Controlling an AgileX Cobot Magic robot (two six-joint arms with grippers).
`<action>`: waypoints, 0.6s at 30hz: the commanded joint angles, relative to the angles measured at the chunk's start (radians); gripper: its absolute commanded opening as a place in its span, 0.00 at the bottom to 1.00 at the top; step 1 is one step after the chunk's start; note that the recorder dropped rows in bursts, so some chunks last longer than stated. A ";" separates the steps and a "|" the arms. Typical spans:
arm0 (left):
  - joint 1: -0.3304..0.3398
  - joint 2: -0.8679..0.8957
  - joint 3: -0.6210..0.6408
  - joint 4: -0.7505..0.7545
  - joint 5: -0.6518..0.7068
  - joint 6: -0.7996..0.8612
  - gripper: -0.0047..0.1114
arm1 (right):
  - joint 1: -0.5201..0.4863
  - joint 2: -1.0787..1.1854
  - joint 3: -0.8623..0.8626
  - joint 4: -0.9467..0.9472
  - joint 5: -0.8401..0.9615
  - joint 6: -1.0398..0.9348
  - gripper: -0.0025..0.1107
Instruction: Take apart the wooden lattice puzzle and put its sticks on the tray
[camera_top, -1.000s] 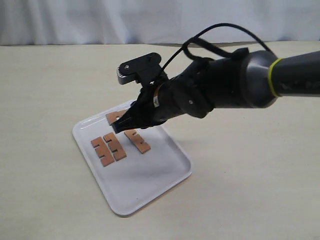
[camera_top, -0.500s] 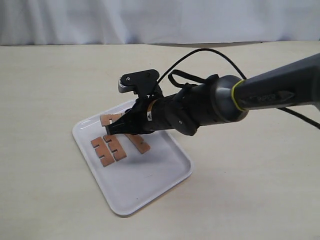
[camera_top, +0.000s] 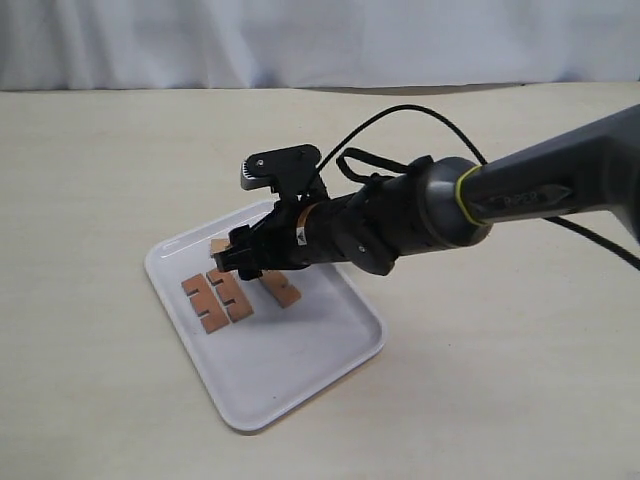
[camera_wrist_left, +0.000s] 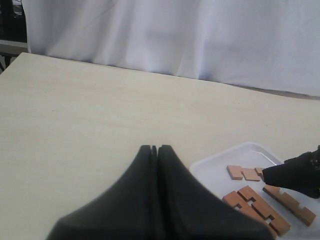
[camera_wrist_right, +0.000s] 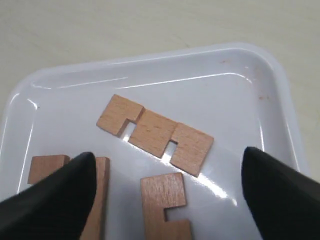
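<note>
Right claw (camera_wrist_right: 167, 156): hovering low over the tray (camera_top: 290, 360) with fingers spread wide and gripping nothing. One stick (camera_wrist_right: 155, 132) is lying flat between them.
Left claw (camera_wrist_left: 151, 148): clenching on nothing and waiting above the tabletop (camera_wrist_left: 75, 110), keeping clear of the working arm.
Sticks (camera_top: 230, 293): all four are lying flat and separate inside the tray rim; no assembled lattice is showing.
Task status: judged to be finishing. The spread fingers are allowing a clean lift away.

A pale beige tabletop (camera_top: 90, 180) stretches wide and flat. Resting directly on it, left of centre in the exterior view, is a flat white rectangular plastic tray (camera_top: 290, 360) with rounded corners and a low raised rim, set askew to the table's edge.
</note>
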 joint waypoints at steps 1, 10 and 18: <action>-0.001 -0.001 0.002 0.002 -0.012 -0.006 0.04 | -0.004 -0.066 -0.002 -0.035 0.036 0.003 0.72; -0.001 -0.001 0.002 0.002 -0.012 -0.006 0.04 | -0.004 -0.236 -0.002 -0.237 0.357 -0.003 0.49; -0.001 -0.001 0.002 0.002 -0.012 -0.006 0.04 | -0.005 -0.267 0.000 -0.247 0.845 -0.247 0.06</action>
